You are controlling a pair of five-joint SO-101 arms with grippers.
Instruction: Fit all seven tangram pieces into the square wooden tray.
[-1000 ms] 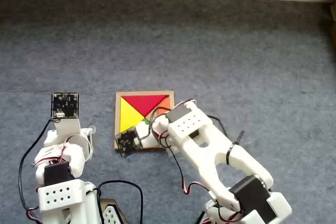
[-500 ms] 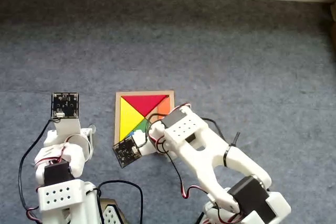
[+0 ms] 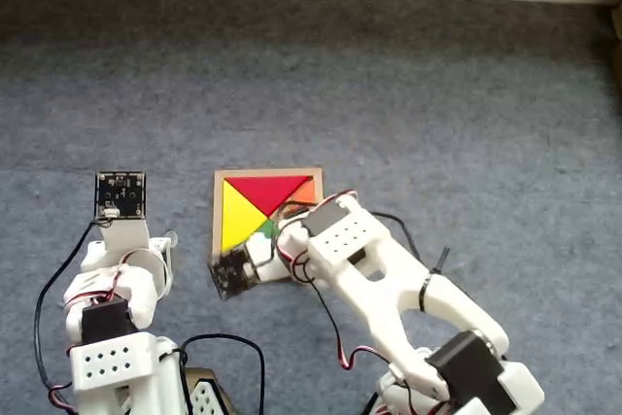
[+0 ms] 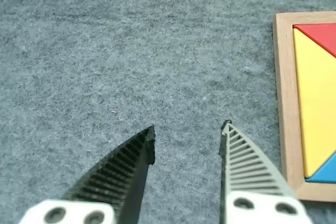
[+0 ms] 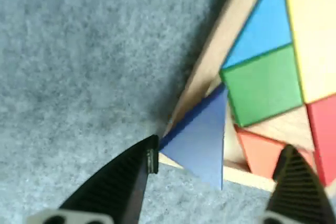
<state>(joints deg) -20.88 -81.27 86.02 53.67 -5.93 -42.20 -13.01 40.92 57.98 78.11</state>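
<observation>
The square wooden tray (image 3: 217, 221) lies mid-table holding a red triangle (image 3: 264, 190), a yellow triangle (image 3: 236, 218) and an orange piece (image 3: 305, 193). In the right wrist view a light blue triangle (image 5: 262, 24) and a green square (image 5: 262, 85) sit inside the tray. A dark blue triangle (image 5: 202, 137) lies tilted across the tray rim (image 5: 210, 61) at a corner. My right gripper (image 5: 220, 161) is open, its fingers on either side of that triangle. My left gripper (image 4: 189, 132) is open over bare carpet, beside the tray's edge (image 4: 283, 103).
Grey carpet covers the whole table, with free room beyond and on both sides of the tray. The right arm (image 3: 389, 279) hides the tray's near part in the high view. The left arm (image 3: 117, 269) stands at the near left.
The right arm's wrist dipped toward the tray's near left corner, then eased back a little. The left arm has kept still.
</observation>
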